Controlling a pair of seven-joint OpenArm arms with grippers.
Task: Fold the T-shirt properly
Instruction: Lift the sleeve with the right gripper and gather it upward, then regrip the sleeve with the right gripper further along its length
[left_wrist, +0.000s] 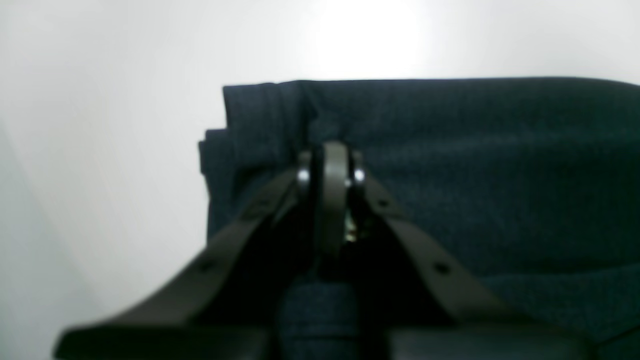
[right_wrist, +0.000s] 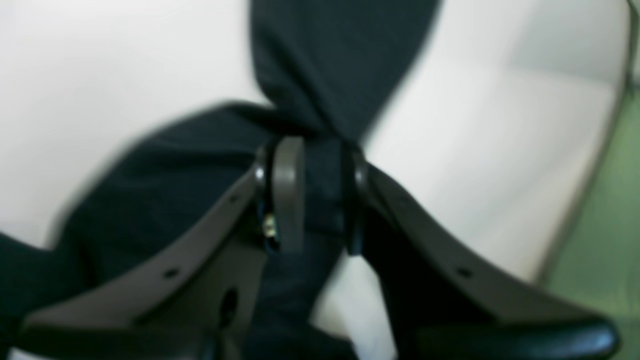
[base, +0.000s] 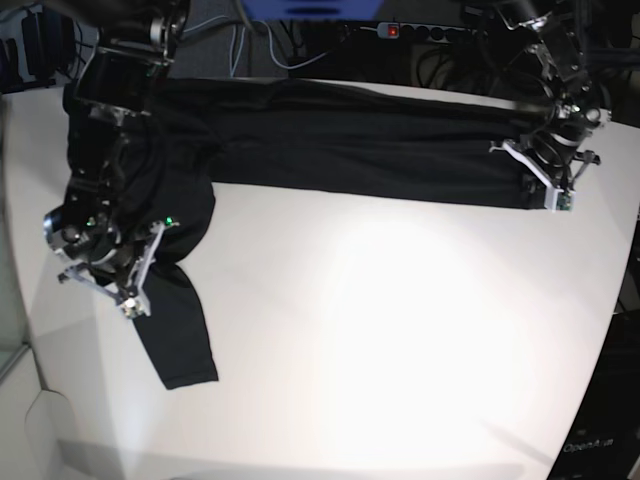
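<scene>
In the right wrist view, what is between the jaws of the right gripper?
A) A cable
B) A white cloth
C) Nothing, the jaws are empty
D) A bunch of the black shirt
C: in the right wrist view the right gripper has its jaws part open and empty above the black shirt, which lies on the white table.

T-shirt (base: 360, 140) stretched across table's (base: 400, 330) far side, one sleeve trailing forward
</scene>
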